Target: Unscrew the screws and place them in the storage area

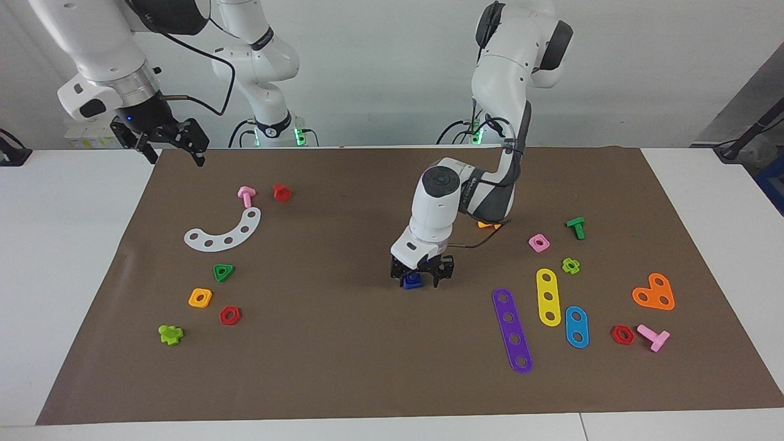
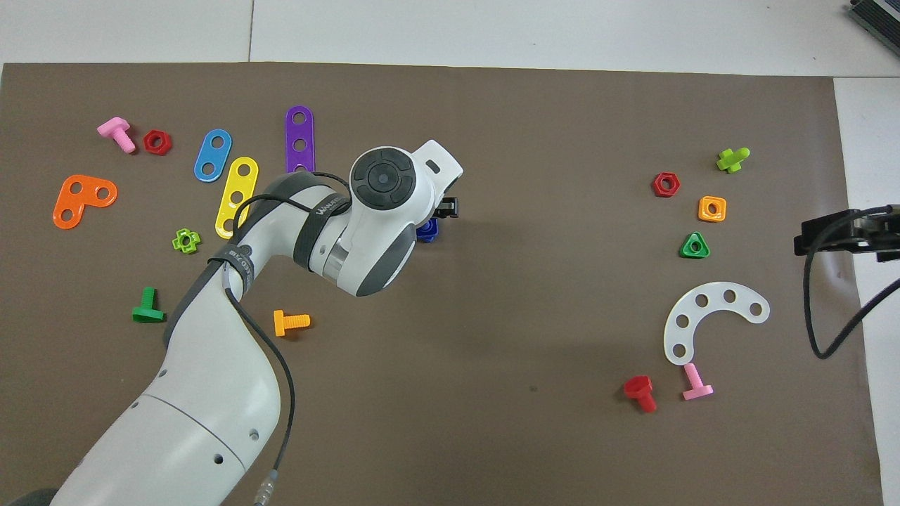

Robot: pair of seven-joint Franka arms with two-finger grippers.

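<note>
A dark blue screw piece (image 1: 413, 281) sits on the brown mat (image 1: 343, 367) near its middle; it also shows in the overhead view (image 2: 427, 230), half covered by the wrist. My left gripper (image 1: 420, 283) is down at the mat right around this piece. My right gripper (image 1: 173, 156) is open and empty, and waits raised over the mat toward the right arm's end; it also shows in the overhead view (image 2: 808, 239). Other loose screws lie about: pink (image 1: 246, 196), red (image 1: 281, 192), orange (image 2: 290, 322), green (image 1: 576, 227), pink (image 1: 654, 337), lime (image 1: 171, 334).
Toward the right arm's end lie a white curved strip (image 1: 223, 233) and green (image 1: 223, 272), orange (image 1: 200, 297) and red (image 1: 229, 315) nuts. Toward the left arm's end lie purple (image 1: 512, 331), yellow (image 1: 548, 297) and blue (image 1: 576, 326) strips, an orange plate (image 1: 654, 293) and several nuts.
</note>
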